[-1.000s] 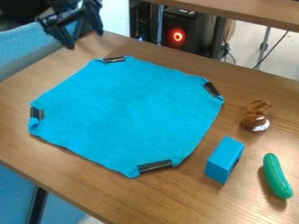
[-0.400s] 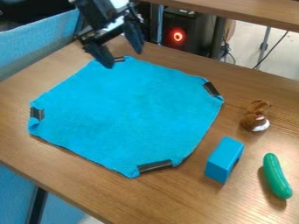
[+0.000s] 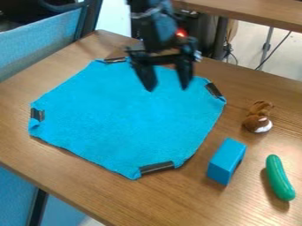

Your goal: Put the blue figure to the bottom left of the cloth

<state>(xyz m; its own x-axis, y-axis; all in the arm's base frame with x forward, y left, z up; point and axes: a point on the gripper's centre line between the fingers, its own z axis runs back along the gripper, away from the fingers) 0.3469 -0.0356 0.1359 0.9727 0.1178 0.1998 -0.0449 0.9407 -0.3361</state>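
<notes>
Close to us, on the brown wooden worktop, there is a long, bumpy green toy cucumber. Just left of it in the view is the smooth blue box-shaped block. This looks like the blue figure we need to move. It sits on bare wood, just beside the cloth and not on it. Its long side slants, from near and left to far and right, and there is a dark gap low on its right side.

Next comes the soft, flat bright blue cloth, with dark clips at its folded corners. The bottom left part of it has room for the block. Out to the right is a small brown and white furry toy, near the block but not touching it.

Farthest away is the black pincer, hanging over the far part of the cloth. Its two fingers point down, spread wide apart, with nothing between them. There is just one arm. From the pincer, the block is toward us and to the right. So the pincer should go that way next, then turn to pinch across the block's thin part, not along its long side.
</notes>
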